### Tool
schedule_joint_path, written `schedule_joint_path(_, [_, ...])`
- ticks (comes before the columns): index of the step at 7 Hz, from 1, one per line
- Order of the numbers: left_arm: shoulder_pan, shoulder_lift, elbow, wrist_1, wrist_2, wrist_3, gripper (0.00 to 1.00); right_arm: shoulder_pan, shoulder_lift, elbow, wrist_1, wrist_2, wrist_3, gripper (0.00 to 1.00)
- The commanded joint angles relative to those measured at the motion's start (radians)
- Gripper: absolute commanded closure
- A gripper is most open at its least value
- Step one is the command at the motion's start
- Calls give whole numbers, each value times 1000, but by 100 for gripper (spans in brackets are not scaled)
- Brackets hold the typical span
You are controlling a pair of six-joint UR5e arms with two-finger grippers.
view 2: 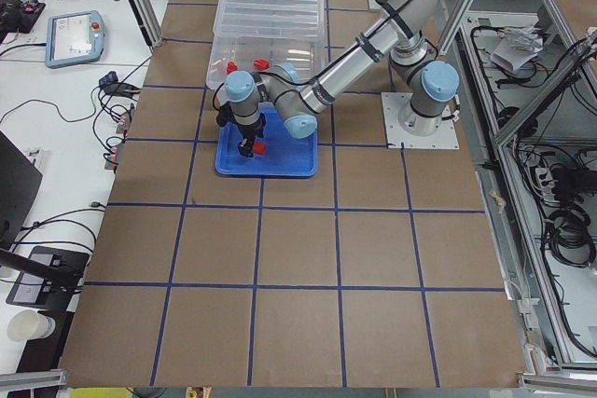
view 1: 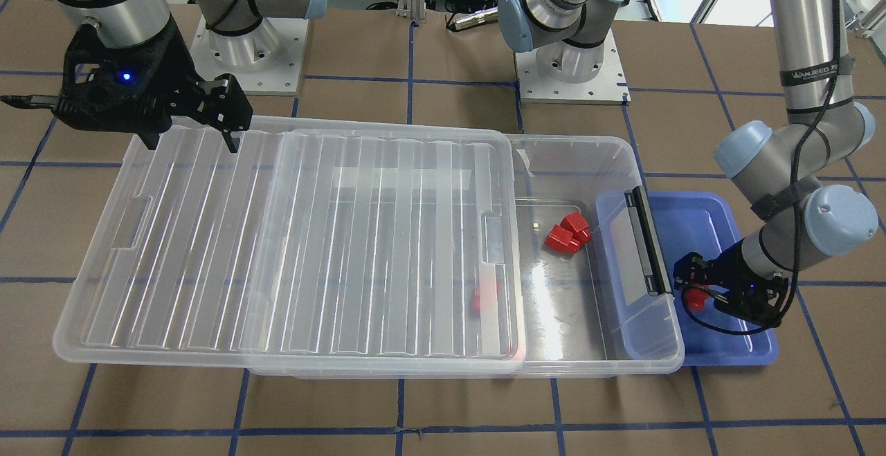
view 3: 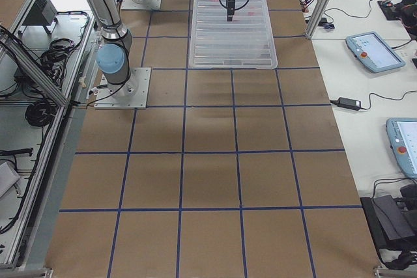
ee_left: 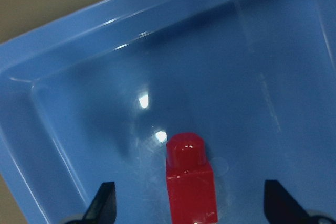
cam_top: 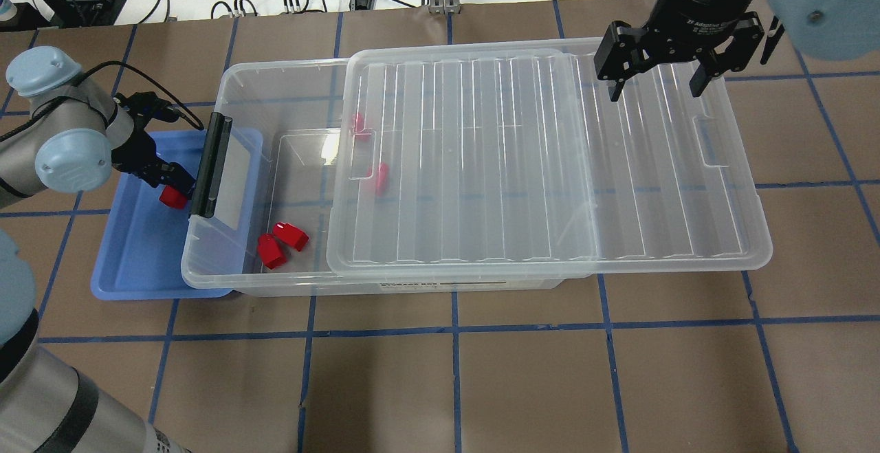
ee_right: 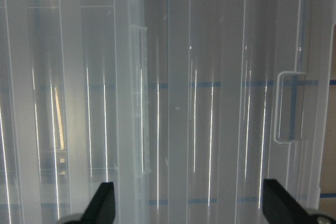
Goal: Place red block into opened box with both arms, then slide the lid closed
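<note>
A red block (ee_left: 190, 182) lies in the blue tray (ee_left: 210, 51), stub pointing away from the wrist camera. My left gripper (ee_left: 191, 208) is low over it, open, one finger on each side and neither touching. From the front, the same gripper (view 1: 699, 290) and block (view 1: 692, 299) sit beside the box's black bar (view 1: 647, 241). The clear box (cam_top: 275, 71) is open at its left end, with the ribbed lid (cam_top: 550, 164) slid toward my right. Two red blocks (cam_top: 282, 240) lie in the open part; others (cam_top: 380, 177) show under the lid. My right gripper (cam_top: 656, 85) hangs open above the lid.
The box's left end overlaps the blue tray (cam_top: 137, 267). The lid juts past the box's right end over the brown table with its blue tape grid. Both arm bases (view 1: 571, 61) are bolted at the table's far edge in the front-facing view.
</note>
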Motion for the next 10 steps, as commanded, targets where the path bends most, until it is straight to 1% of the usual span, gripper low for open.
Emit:
schedule_joint_path(1, [0, 8, -3, -5, 2, -26, 100, 0, -1, 0, 0, 0, 0, 0])
schedule_joint_path(2, [-1, 17, 1, -14, 4, -28, 100, 0, 0, 0, 0, -3, -3, 0])
schedule_joint_path(4, [-12, 40, 42, -48, 4, -51, 100, 0, 0, 0, 0, -3, -1, 0])
schedule_joint_path(5, [-23, 59, 109, -158, 1, -51, 100, 0, 0, 0, 0, -3, -1, 0])
schedule_joint_path(7, [-66, 74, 374, -484, 7, -58, 100, 0, 0, 0, 0, -3, 0, 0])
schedule_joint_path(8, [-121, 91, 463, -616, 7, -137, 100, 0, 0, 2, 0, -5, 0, 0])
schedule_joint_path(9, [-196, 121, 481, -658, 7, -267, 100, 0, 0, 2, 0, -3, 0, 0])
schedule_joint_path(10, [-271, 149, 471, -659, 7, -383, 100, 0, 0, 0, 0, -5, -1, 0])
